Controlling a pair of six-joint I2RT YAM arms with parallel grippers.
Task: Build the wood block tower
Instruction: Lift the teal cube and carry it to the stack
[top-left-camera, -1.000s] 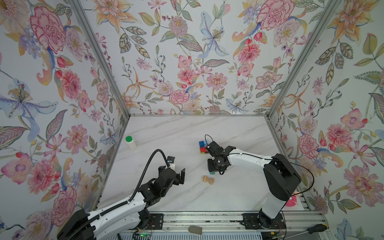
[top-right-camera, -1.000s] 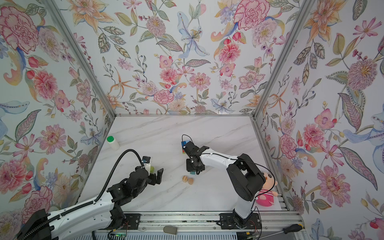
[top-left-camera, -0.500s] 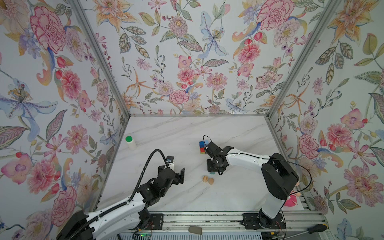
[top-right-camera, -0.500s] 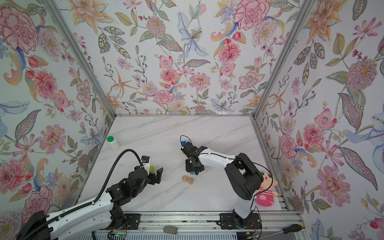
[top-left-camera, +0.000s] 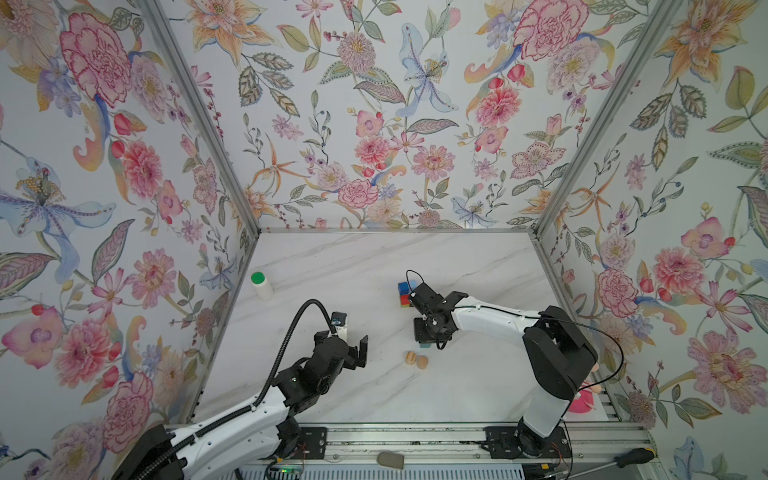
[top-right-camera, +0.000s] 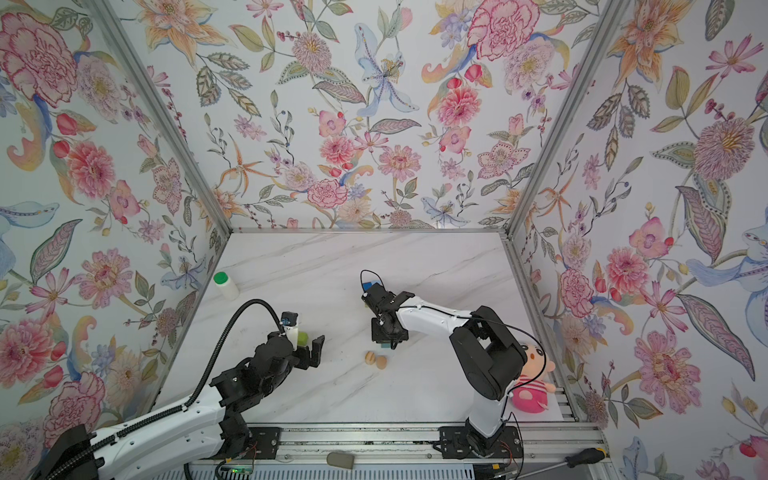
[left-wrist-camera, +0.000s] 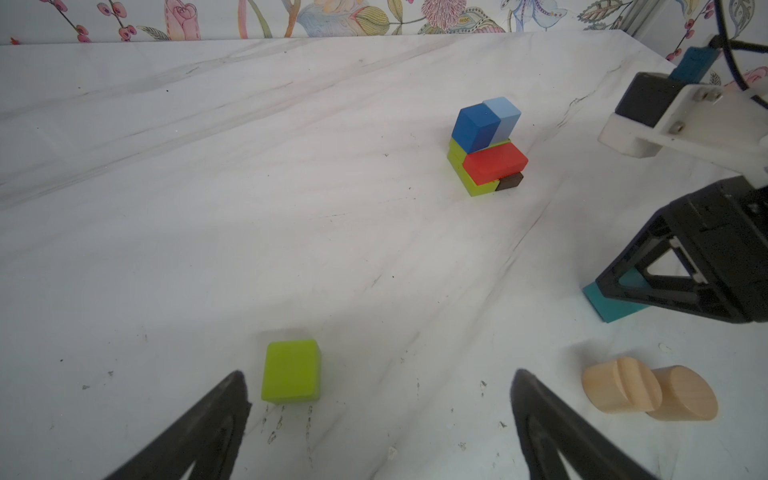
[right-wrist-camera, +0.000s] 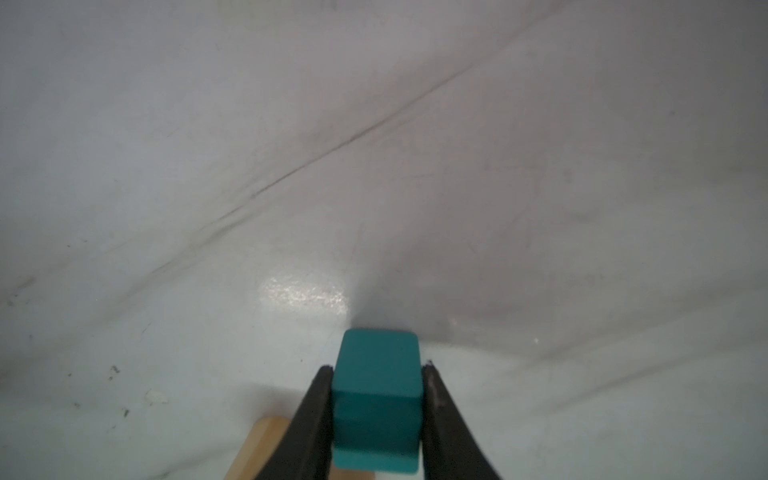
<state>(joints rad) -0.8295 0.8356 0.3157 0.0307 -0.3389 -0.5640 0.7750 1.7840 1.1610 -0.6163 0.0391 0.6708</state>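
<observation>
Teal block (right-wrist-camera: 376, 399): right jaws have closed onto it since a second ago. Tan rounded pieces (left-wrist-camera: 615, 386) lie just beside. Left jaws gape, empty, near the yellow-green block (left-wrist-camera: 291, 371).

I see a white marbled tabletop (top-left-camera: 332, 266): white green-capped bottle (top-left-camera: 262, 286) at ten o'clock, two tan rounded wooden pieces (top-left-camera: 417, 360) near six.

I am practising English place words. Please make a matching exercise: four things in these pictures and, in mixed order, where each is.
1. teal block
2. loose yellow-green block
3. tan rounded pieces
4. dark blue block

a. on top of the tower
b. side by side, touching
c. in the shut right gripper
d. ahead of the open left gripper

Pairs: 1-c, 2-d, 3-b, 4-a
</observation>
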